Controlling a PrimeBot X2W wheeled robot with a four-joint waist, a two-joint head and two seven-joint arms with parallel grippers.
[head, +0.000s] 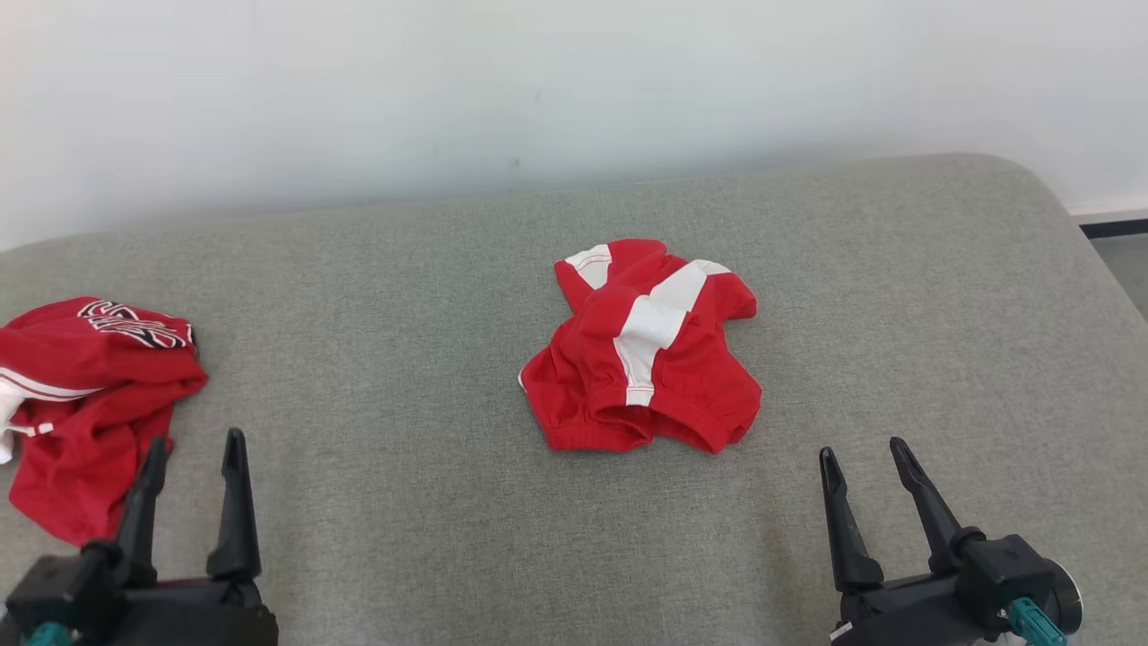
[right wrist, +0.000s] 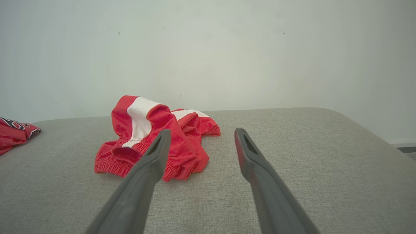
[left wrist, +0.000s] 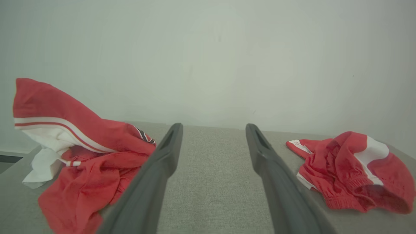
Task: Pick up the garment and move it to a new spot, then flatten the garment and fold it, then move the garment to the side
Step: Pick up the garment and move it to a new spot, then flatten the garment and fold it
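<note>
Head view, nearest first: the left gripper and right gripper sit low, jaws spread and empty, seemingly poised for a pick, while the crumpled red-and-white garment lies ahead, mid-cushion, and a second red garment is bunched far left.

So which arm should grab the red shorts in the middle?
Probably the right gripper: open, and nearer the red shorts than the left gripper, which sits beside the other red garment.
</note>
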